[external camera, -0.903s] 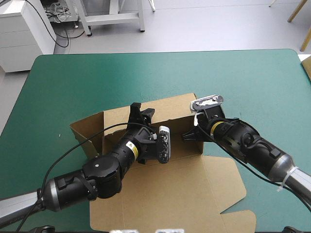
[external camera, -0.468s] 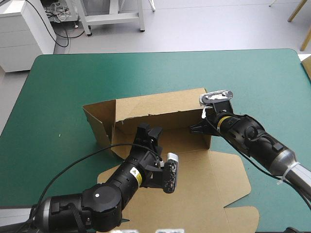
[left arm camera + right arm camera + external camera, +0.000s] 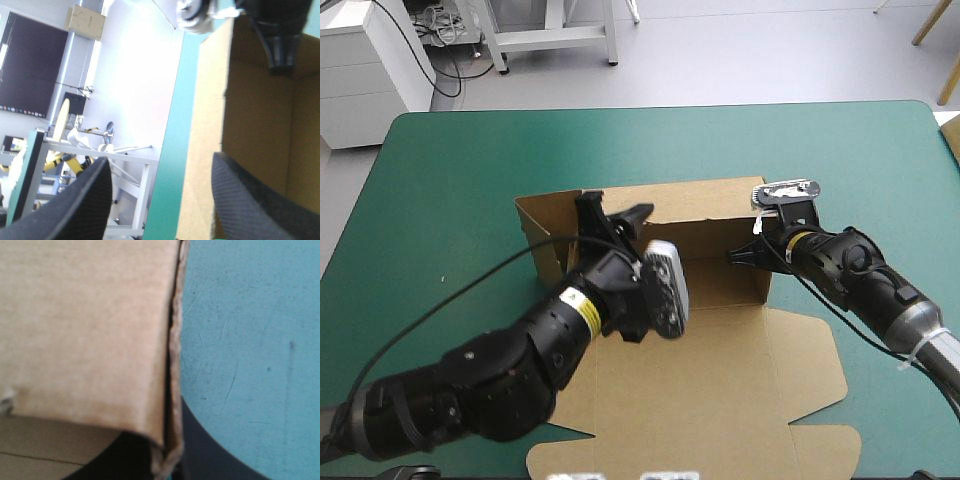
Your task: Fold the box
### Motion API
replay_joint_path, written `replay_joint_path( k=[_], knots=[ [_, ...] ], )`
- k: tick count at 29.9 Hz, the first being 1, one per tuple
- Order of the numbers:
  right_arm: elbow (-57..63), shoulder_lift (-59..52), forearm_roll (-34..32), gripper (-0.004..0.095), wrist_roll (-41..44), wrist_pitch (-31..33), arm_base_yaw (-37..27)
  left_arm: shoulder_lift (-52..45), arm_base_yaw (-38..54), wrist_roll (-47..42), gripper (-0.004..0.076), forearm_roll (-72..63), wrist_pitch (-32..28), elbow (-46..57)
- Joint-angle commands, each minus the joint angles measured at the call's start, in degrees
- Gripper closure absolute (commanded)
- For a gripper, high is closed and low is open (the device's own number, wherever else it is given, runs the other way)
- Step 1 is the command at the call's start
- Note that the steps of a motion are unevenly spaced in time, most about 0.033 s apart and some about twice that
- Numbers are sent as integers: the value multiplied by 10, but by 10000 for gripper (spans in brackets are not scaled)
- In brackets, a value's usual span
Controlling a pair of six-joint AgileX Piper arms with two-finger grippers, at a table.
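The right gripper [image 3: 740, 255] apparently pinches the box [image 3: 720, 370] at its 3 o'clock corner to steady it; the left gripper [image 3: 613, 208], fingers spread, is up above the box.

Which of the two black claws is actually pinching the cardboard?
The right gripper: its fingers clamp the right wall of the box. The left gripper stands open.

A lab: white drawer cabinet [image 3: 365, 75], loose cables [image 3: 438, 28] and a metal frame [image 3: 552, 36] are sitting beyond the surface's [image 3: 840, 160] far edge.
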Motion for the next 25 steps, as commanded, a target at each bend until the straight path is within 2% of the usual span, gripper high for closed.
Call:
replay_joint_path(
  k=[1,6,8,14,18,21,25],
  knots=[
    [-19,-14,33,930,-43,-15,-18,-18,75,47,302,-68,-8,-88],
    [-22,-15,47,929,-60,3,-22,-16,266,107,312,-221,-7,-154],
    [-34,-15,47,929,-63,26,-22,-14,357,119,372,-274,-6,-158],
    [-107,-13,49,930,-91,113,-22,-16,602,129,619,-489,-6,-158],
    [-172,6,49,930,-111,164,-22,-34,700,201,734,-649,-1,-140],
    [-224,38,49,930,-124,222,-23,-66,729,260,731,-737,-26,-100],
    [-292,94,72,930,-153,286,-36,-125,731,262,731,-754,-81,-12]
  ],
)
